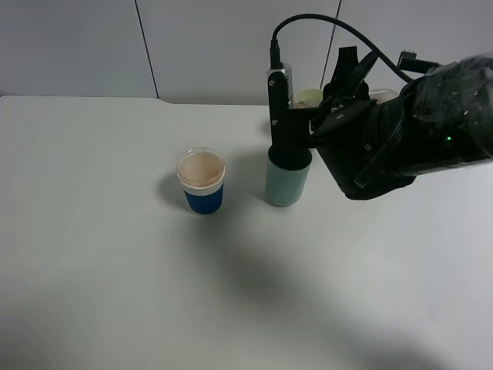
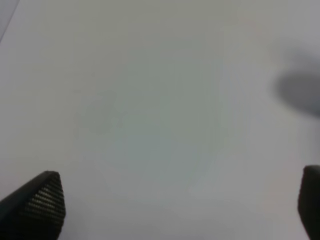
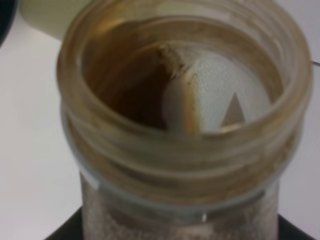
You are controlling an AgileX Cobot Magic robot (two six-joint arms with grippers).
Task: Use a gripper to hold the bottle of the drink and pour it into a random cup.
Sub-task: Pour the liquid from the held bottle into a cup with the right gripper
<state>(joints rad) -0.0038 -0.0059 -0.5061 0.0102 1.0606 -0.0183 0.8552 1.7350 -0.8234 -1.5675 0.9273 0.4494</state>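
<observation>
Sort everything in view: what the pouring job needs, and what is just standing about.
In the job:
bottle, held by the right gripper
brown drink inside the bottle
teal cup, right by that gripper

Standing about:
blue-and-white cup
pale yellow-green cup, behind the arm
left gripper, open, holding nothing

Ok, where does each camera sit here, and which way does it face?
Exterior high: mounted above, looking down at the white table, a blue-and-white cup and a teal plastic tumbler; the bulky black right arm shows.
Left wrist: on the left arm, facing bare table; the open left gripper shows.
Right wrist: on the right arm, looking into the capless translucent plastic bottle of dark brown drink; black fingers flank it.
Shared: exterior and right wrist both seem to show the pale yellow-green tumbler.
</observation>
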